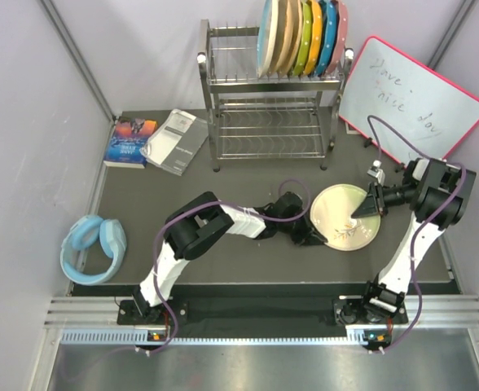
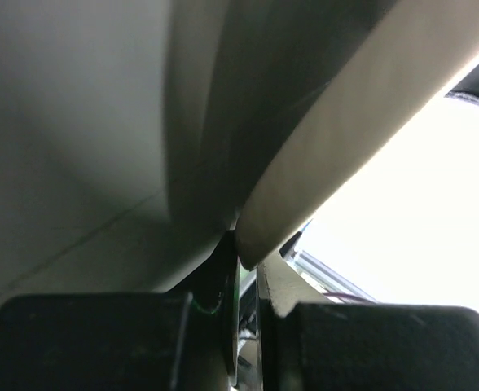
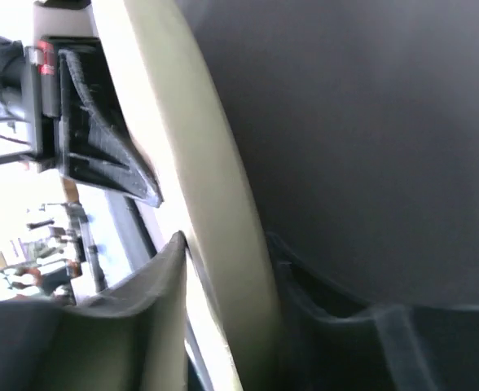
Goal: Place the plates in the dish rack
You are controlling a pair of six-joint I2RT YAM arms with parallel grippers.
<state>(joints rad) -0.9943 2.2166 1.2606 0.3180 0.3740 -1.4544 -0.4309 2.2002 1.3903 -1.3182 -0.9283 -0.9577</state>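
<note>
Reaching inward, left gripper (image 1: 318,236) and right gripper (image 1: 361,215) pinch one plate (image 1: 336,207).

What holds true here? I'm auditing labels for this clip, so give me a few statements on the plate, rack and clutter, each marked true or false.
1. The left gripper and right gripper both clamp the pale plate by its rim. True.
2. The rack's top tier is empty. False: the dish rack holds a row of plates upright there.
3. Blue headphones lie at the table's left. True.
4. The whiteboard lies flat in front of the rack. False: the whiteboard stands to its right, at the back.
</note>
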